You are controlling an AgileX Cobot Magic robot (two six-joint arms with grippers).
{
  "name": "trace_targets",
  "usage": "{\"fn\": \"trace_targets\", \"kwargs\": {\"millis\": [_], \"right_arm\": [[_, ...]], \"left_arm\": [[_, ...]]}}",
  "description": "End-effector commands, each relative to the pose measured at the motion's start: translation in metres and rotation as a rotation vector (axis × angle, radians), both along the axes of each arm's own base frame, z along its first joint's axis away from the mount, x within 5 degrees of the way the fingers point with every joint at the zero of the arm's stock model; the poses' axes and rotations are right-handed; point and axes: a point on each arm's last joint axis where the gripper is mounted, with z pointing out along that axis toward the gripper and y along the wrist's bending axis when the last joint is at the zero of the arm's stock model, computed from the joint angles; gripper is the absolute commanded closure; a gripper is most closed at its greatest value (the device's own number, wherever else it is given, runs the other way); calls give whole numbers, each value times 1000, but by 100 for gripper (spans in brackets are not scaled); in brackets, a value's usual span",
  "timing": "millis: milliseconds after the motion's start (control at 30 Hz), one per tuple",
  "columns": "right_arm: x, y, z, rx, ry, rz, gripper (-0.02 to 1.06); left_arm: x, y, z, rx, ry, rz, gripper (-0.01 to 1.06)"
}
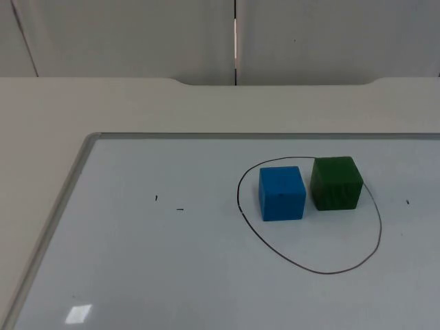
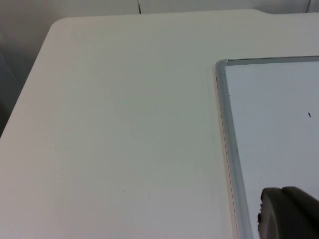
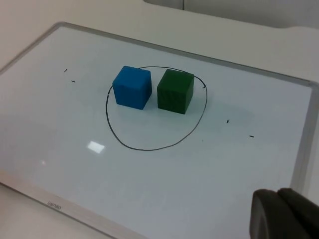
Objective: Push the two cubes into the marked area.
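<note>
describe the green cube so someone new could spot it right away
On the whiteboard a hand-drawn black loop encloses two cubes. The green cube stands at the loop's far edge, nearer the right arm's side, and beside it is the blue cube; it is the darker of the pair.

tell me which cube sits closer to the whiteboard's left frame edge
The blue cube. It sits at the left side of the drawn outline, with the green cube beside it on the right, farther from the whiteboard's left frame.

Left hand: a dark fingertip shows in its wrist view, raised above the counter near the left edge. Right hand: a dark fingertip shows likewise, raised, probably towards the counter's near right side. Both arms wait, drawn back.
</note>
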Motion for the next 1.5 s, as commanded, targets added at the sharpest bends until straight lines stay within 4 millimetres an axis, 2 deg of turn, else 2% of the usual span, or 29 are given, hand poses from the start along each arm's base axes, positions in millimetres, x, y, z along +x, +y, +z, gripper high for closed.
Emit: {"fn": "trace_targets", "kwargs": {"millis": [0,100,133,233,267,300,433,467,567,867,967,1400,1467], "right_arm": [[0,0,0,-6,-8,6,103],[0,0,0,-6,-8,6,98],[0,0,0,-6,-8,6,94],[0,0,0,-6,-8,6,73],[0,0,0,-6,-8,6,64],[0,0,0,-6,-8,6,64],[0,-1,0,9,-2,-10,24],[0,-1,0,9,-2,-10,24],[0,-1,0,9,-2,-10,8],[0,-1,0,6,-5,-7,6],[0,0,0,6,-5,-4,-1],[0,0,0,6,-5,-4,-1],[0,0,0,6,-5,-4,-1]], "left_arm": [[0,0,-1,3,-1,6,105],[0,0,-1,3,-1,6,105],[0,0,-1,3,-1,6,105],[0,0,-1,3,-1,6,105],[0,0,-1,3,-1,6,105],[0,0,-1,3,-1,6,105],[0,0,-1,3,-1,6,105],[0,0,-1,3,-1,6,105],[0,0,-1,3,-1,6,105],[0,0,-1,3,-1,6,105],[0,0,-1,3,-1,6,105],[0,0,-1,-1,-1,4,105],[0,0,-1,-1,-1,3,100]]}}
